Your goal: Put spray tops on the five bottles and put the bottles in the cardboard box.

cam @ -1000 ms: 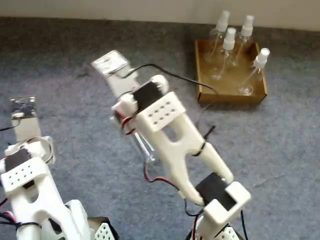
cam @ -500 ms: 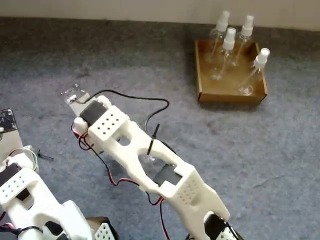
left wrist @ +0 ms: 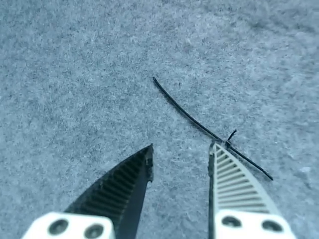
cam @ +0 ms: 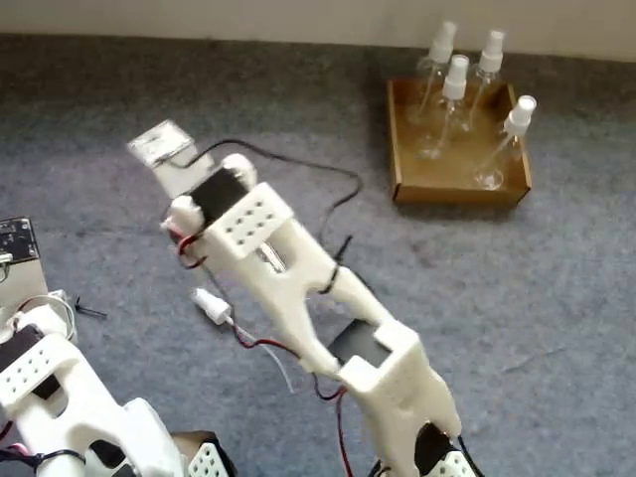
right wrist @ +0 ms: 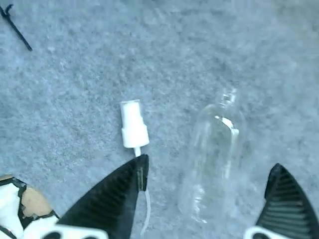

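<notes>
Swinging out to the left and back again within the last second, my right arm (cam: 260,231) now hangs over the middle of the bench (cam: 517,298); the spray top (cam: 211,305) lies loose on the bench, where none showed a second ago; my right fingers (right wrist: 119,194) are spread wide and grasp nothing; beneath them the last bottle (right wrist: 214,154) lies on its side, its neck bare, with the top just beside it, not touching; my left fingers (left wrist: 124,189) are parted too, empty, above a black cable tie (left wrist: 199,124); the four capped bottles (cam: 457,89) stand in the cardboard box (cam: 457,192) as before; I judge the fifth bottle is yet to be capped, so top and bottle both need picking up.
</notes>
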